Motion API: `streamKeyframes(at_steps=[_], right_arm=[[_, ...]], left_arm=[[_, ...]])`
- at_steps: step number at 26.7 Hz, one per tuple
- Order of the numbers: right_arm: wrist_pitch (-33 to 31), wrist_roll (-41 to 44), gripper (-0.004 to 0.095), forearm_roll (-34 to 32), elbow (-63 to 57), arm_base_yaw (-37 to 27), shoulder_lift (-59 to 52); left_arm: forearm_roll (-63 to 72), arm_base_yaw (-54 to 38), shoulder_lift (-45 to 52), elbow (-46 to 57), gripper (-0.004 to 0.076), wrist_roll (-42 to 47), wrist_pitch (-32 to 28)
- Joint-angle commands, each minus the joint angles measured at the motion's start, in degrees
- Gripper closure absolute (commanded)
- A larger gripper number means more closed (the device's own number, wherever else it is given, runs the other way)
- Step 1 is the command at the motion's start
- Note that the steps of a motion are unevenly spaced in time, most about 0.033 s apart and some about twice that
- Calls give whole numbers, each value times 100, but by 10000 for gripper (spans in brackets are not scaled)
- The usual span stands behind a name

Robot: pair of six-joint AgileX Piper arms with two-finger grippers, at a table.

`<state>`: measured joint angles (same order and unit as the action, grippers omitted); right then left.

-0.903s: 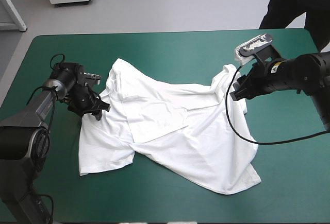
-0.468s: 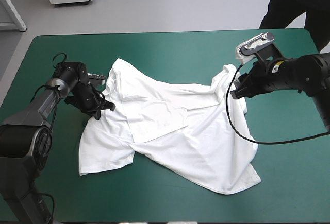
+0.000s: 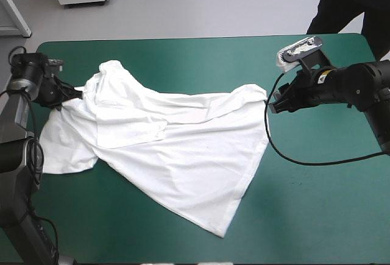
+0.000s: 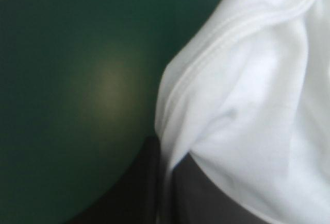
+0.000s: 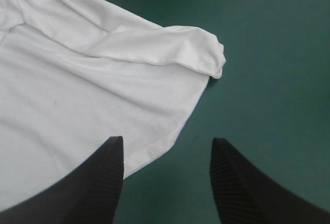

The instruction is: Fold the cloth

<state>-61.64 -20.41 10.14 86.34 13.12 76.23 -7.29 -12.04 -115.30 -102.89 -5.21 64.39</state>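
The white T-shirt (image 3: 177, 149) lies stretched across the teal-green table, one corner reaching toward the front edge. At the table's left edge my left gripper (image 3: 66, 94) is shut on a seamed edge of the shirt. In the left wrist view that edge (image 4: 247, 95) runs between the fingers of the left gripper (image 4: 165, 183). My right gripper (image 3: 272, 104) stands open just right of the shirt's right corner (image 3: 256, 91). In the right wrist view the right gripper (image 5: 167, 140) hovers over the shirt's hem, a folded sleeve (image 5: 170, 49) ahead of it, nothing gripped.
The teal-green cover (image 3: 183, 58) shows bare beyond the shirt and along the front right (image 3: 317, 216). My left gripper is close to the table's left edge (image 3: 18, 88).
My left gripper shut on the shirt's edge and pulled it left toward the table's edge. The shirt stretched out and slid left, away from the right gripper, which barely moved.
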Motion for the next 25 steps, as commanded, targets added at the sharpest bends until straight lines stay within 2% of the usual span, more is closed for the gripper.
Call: streamKeyframes(at_steps=[1, 9, 15, 18, 20, 21, 22, 23, 25], right_arm=[[393, 12, 429, 33, 127, 156, -106], [427, 12, 480, 9, 127, 621, 61], [413, 12, 480, 10, 127, 672, 92], [495, 12, 480, 10, 127, 672, 92], [576, -1, 480, 10, 127, 672, 92], [601, -1, 480, 10, 127, 672, 92], [601, -1, 480, 10, 127, 672, 79], [601, -1, 480, 10, 127, 672, 79], [601, -1, 480, 10, 127, 672, 79]], left_arm=[[321, -328, 20, -960, 746, -16, -112], [681, -785, -850, -2255, 746, -146, -311], [948, -817, -1067, -2369, 745, -259, -299], [963, -817, -985, -2453, 728, -288, -97], [1030, -817, -860, -2481, 685, -288, -40], [1170, -817, -697, -2481, 605, -444, 20], [1237, -817, -642, -2481, 567, -455, 66], [1381, -817, -516, -2481, 482, -455, 217], [1613, -794, -234, -2440, 314, -673, 774]])
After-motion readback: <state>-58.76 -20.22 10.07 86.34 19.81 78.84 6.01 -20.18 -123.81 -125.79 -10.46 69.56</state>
